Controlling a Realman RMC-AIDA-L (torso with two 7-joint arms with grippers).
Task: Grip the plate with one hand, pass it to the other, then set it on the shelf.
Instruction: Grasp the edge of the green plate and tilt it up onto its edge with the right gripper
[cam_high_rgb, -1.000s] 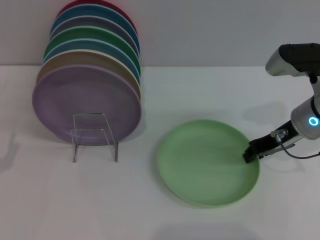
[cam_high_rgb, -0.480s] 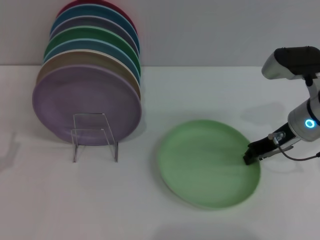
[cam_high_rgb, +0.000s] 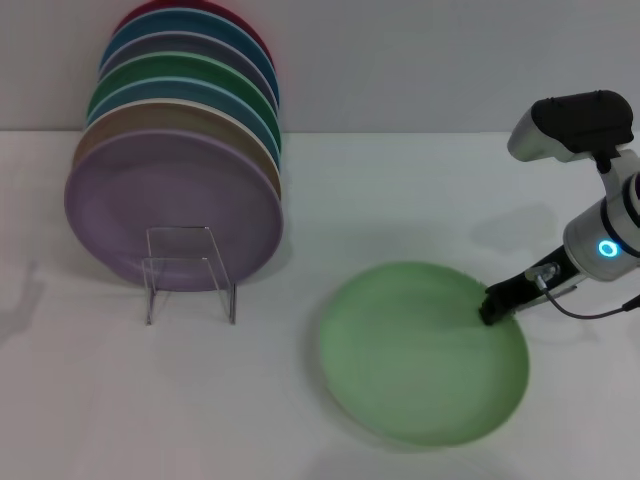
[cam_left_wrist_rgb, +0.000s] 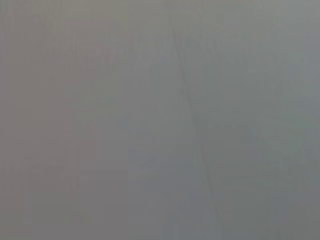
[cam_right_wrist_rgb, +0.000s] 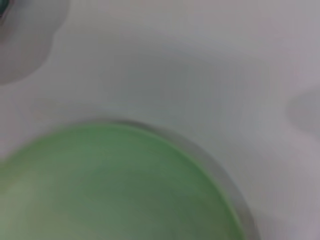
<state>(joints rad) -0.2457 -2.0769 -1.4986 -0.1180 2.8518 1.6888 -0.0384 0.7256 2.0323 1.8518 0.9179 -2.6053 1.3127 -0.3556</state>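
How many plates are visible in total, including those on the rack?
8. One pale green plate lies flat on the table, the right gripper at its edge. Seven stand on the rack, lilac plate in front; more may be hidden behind.

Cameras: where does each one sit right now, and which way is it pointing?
Head view: from the robot's head, down at the table, the shelf with upright plates and the plate; the right hand is at the plate's rim.
Left wrist view: only a blank grey surface; none of the robot shows.
Right wrist view: down at the plate; no fingers show.
Head and right wrist share the plate.
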